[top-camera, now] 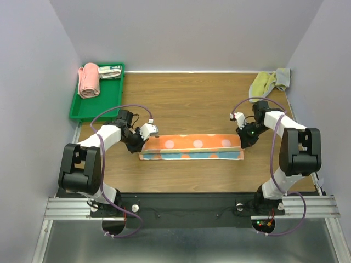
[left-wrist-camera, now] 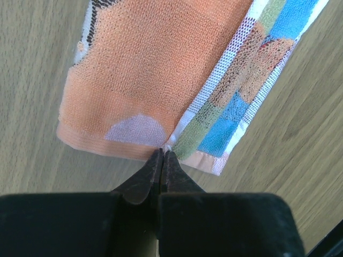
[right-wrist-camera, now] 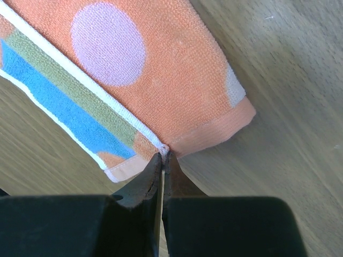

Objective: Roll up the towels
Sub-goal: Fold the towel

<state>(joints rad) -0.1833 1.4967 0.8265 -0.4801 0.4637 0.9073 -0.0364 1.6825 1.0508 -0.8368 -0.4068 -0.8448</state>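
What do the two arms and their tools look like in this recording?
The left arm and right arm have white links with bulky black joint housings; a thin purple cable loops along each. The left tool and right tool are black: a blocky body and two fingers tapering to thin points.

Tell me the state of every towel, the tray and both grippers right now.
orange towel: folded into a long strip, flat on the table, unrolled
yellow-green towel: crumpled at the far right corner, unrolled
pink towel roll: rolled, lying in the green tray
green tray: holding the pink towel roll
left gripper: shut on the orange towel's left end
right gripper: shut on its right end
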